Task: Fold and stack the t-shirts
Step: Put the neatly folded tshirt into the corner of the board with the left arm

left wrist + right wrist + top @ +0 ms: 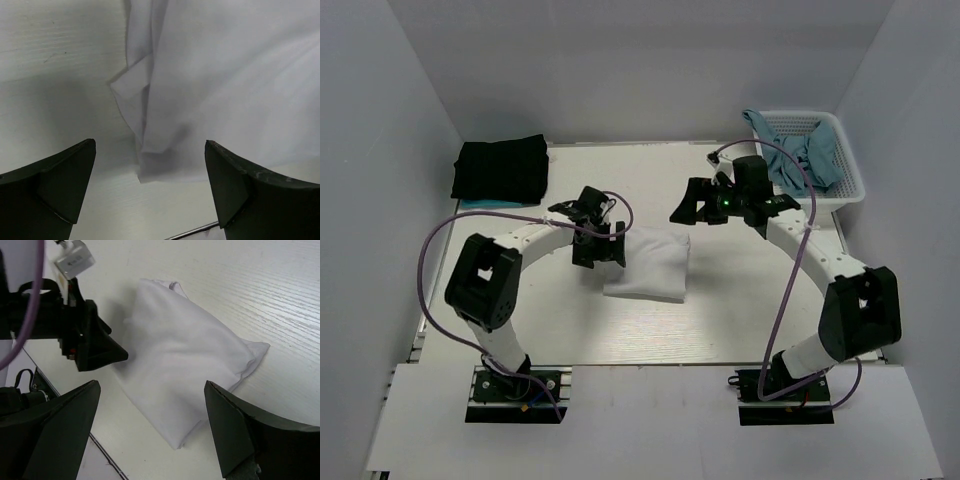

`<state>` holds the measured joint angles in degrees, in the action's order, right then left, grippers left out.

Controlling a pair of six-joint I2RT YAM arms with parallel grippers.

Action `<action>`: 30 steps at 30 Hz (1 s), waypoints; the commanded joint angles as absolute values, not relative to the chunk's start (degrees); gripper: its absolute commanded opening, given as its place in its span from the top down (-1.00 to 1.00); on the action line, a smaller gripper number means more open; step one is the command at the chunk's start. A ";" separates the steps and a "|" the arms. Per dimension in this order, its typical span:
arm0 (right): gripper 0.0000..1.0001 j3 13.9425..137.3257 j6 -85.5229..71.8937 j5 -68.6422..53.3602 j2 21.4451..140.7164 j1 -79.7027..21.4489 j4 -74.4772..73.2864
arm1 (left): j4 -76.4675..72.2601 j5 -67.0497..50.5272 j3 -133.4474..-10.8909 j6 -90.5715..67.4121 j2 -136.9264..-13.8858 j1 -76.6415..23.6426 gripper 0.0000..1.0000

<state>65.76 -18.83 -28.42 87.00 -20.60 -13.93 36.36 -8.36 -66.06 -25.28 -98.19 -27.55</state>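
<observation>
The white table [720, 320] carries everything. Near its middle lies the white shirt [650, 262], folded into a puffy rectangle, flat on the surface between the two arms. The black shirt [501, 168] lies folded at the far left corner, well apart from the white one and from both grippers.

At the far right corner stands a white mesh basket [850, 175], with a crumpled blue cloth [798, 160] in it, part of it draped over the far-left rim.

The left gripper [598, 243] sits just at the white shirt's left edge. Its jaws are spread wide and hold nothing. In its wrist view the shirt's folded edge, with a small loose flap, lies on the table between and beyond the two fingers [65, 180], and neither finger touches the cloth.

The right gripper [720, 205] is above the table just past the shirt's far right corner, between shirt and basket. Its jaws are also spread wide and empty. Its wrist view looks down on the whole folded shirt, framed between its fingers [240, 430], with the left gripper beside the shirt's opposite edge.
</observation>
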 commanded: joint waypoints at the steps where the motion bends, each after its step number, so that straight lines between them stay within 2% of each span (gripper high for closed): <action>1: -0.81 64.25 -18.37 -25.23 84.82 -20.30 -17.48 | 33.05 -5.46 -66.26 -23.91 -99.75 -28.30 -1.00; 3: -0.81 63.99 -18.63 -24.96 82.80 -20.22 -18.02 | 30.42 -5.45 -66.97 -25.22 -102.38 -28.30 -1.00; 8: -0.81 61.44 -18.81 -20.15 78.76 -20.30 -19.94 | 28.65 -4.66 -70.83 -24.61 -108.62 -28.83 -0.85; 14: -0.81 59.59 -18.28 -15.74 75.94 -20.13 -22.23 | 24.18 -7.47 -69.17 -23.91 -112.75 -29.88 -0.71; 17: -0.81 58.80 -18.46 -14.51 75.06 -20.13 -22.59 | 24.69 -6.95 -69.87 -23.91 -115.57 -29.88 -0.43; 18: -0.81 58.62 -18.46 -13.98 74.62 -20.13 -22.67 | 24.70 -6.94 -70.40 -23.91 -116.19 -30.40 -0.21; 21: -0.81 57.92 -18.54 -12.05 73.48 -20.04 -22.85 | 23.74 -6.94 -69.26 -23.20 -115.50 -31.03 0.12; 23: -0.81 57.48 -18.63 -11.43 72.43 -19.95 -22.59 | 23.21 -7.55 -68.55 -22.68 -114.70 -31.03 0.48; 24: -0.81 57.39 -18.72 -11.08 72.33 -19.69 -22.41 | 23.20 -7.56 -69.16 -22.68 -114.18 -31.03 0.79; 25: -0.81 57.13 -18.98 -10.81 72.16 -19.95 -22.41 | 23.20 -7.56 -69.69 -22.68 -114.17 -31.03 0.99; 30: -0.81 55.29 -19.42 -9.41 70.14 -19.86 -21.80 | 28.73 -6.24 -76.99 -20.66 -110.68 -29.71 1.00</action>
